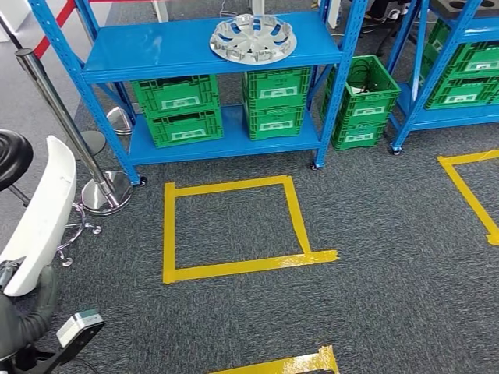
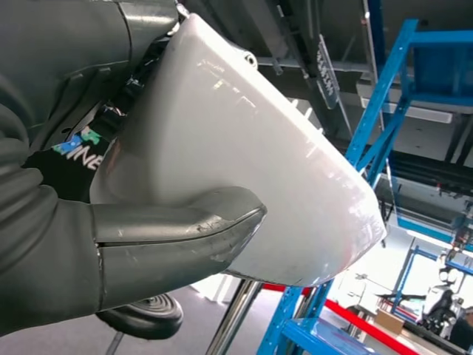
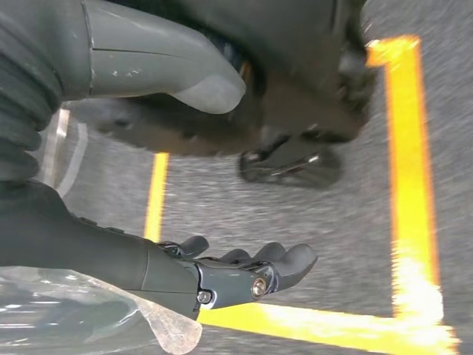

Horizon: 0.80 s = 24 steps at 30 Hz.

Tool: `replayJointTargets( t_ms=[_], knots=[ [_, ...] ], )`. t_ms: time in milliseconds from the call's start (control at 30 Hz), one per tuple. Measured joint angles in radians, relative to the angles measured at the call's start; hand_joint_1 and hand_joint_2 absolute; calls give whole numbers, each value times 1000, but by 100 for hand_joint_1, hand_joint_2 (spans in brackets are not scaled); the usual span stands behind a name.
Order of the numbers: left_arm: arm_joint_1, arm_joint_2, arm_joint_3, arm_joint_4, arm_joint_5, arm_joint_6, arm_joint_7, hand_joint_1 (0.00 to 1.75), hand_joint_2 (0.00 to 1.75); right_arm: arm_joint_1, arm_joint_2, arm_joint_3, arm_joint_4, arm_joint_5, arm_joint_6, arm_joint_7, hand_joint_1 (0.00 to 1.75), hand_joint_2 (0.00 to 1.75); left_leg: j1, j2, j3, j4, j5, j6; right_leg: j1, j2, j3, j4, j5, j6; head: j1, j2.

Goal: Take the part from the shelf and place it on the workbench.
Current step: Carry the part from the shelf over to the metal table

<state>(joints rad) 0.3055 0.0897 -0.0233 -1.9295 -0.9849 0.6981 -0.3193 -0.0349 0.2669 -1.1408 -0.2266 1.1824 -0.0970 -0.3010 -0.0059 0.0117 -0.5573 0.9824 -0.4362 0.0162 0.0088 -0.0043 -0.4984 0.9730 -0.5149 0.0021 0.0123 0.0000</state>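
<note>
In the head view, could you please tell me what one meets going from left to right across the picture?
White part held at the left edge → steel stanchion post → yellow tape square on the carpet → silver wheel cover on the blue shelf → green crate on the floor → second blue shelf.

Looked down past the right hand point(image 3: 184, 185) at grey carpet point(image 3: 335, 244). Held nothing; thick grey thumb point(image 3: 167, 63) set well apart from the darker fingers point(image 3: 251, 270), which lay stretched out and only slightly curled. Showed yellow floor tape point(image 3: 410, 148) running along the carpet and meeting a second strip at a corner, with another thinner strip point(image 3: 156, 196) between thumb and fingers. Caught a crumpled sheet of clear plastic point(image 3: 83, 318) just beside the wrist. Came out blurred, the tape especially.
</note>
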Motion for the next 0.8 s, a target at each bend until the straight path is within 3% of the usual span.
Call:
replayJointTargets(
  t_ms=[200, 367, 667, 800],
  knots=[
    [32, -5, 7, -5, -4, 0, -37, 175, 175, 10, 13, 28, -22, 6, 23, -165, 0, 175, 0, 0, -3, 0, -1, -2, -1, 0, -4, 0, -1, -1, 0, 0],
    [49, -12, 23, -13, -8, 0, -49, 175, 175, 16, 21, 44, -39, 4, 34, -207, 0, 175, -1, -1, -5, 2, -1, -2, -2, 0, -5, 0, 0, 0, 0, 0],
    [36, -10, 21, -11, -1, 0, -23, 175, 175, 15, 22, 49, -42, 3, -16, 26, 0, 175, -1, -1, -6, 3, -1, -2, -3, -1, -5, 0, 1, 1, 0, 0],
    [11, 3, 12, -4, 0, 0, -2, 175, 175, 8, 22, 49, -40, 3, -19, 79, 0, 175, -1, -1, -5, 3, 0, -2, -3, -1, -5, 0, 1, 1, 0, 0]
  ],
)
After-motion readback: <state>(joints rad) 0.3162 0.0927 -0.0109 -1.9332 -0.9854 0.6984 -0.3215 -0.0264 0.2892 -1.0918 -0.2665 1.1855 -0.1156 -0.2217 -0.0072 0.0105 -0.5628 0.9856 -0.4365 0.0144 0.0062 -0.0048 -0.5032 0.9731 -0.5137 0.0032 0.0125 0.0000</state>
